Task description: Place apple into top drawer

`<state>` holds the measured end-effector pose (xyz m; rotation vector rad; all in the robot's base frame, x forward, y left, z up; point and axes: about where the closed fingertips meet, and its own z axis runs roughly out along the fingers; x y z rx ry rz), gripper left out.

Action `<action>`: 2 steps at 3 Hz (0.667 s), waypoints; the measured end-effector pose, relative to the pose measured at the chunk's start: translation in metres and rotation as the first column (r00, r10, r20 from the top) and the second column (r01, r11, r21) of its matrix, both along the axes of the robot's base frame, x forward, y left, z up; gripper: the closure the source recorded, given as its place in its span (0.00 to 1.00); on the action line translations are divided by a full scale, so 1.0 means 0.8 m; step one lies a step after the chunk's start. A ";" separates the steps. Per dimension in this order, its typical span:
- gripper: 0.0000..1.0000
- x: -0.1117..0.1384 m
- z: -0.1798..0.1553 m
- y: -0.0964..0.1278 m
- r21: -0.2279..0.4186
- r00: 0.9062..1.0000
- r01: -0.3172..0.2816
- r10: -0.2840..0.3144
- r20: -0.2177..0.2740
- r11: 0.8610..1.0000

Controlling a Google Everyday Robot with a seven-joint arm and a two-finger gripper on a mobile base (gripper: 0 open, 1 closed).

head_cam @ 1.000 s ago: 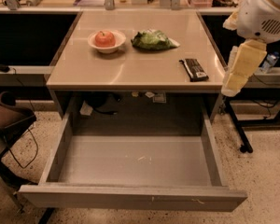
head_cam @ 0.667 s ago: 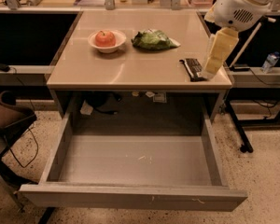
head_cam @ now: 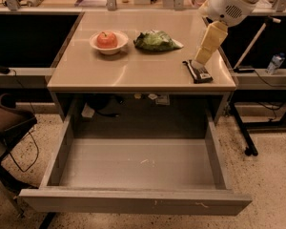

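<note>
Round red-orange apple [head_cam: 107,39] in white bowl [head_cam: 94,44] on smooth tan bench [head_cam: 133,73], beside crinkled green bag [head_cam: 155,41]. Shallow grey metal drawer [head_cam: 133,206] open below, front scuffed. Cream tapered pincer [head_cam: 200,60] above flat black bar [head_cam: 199,73] at right; apart or together, cannot tell.

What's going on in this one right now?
A one-armed robot is meant to put the apple into the top drawer. The apple sits untouched in a white bowl at the back of the table, beside a green bag. The gripper hangs over the table's right side as seen here, well above a black object. The drawer stands pulled open, apple not yet in it.
</note>
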<state>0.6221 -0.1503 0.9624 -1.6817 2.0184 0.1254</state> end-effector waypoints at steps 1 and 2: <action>0.00 0.008 -0.006 -0.004 0.079 1.000 0.012 -0.013 0.010 0.997; 0.00 0.050 -0.020 0.024 0.156 0.998 -0.057 0.054 0.019 0.986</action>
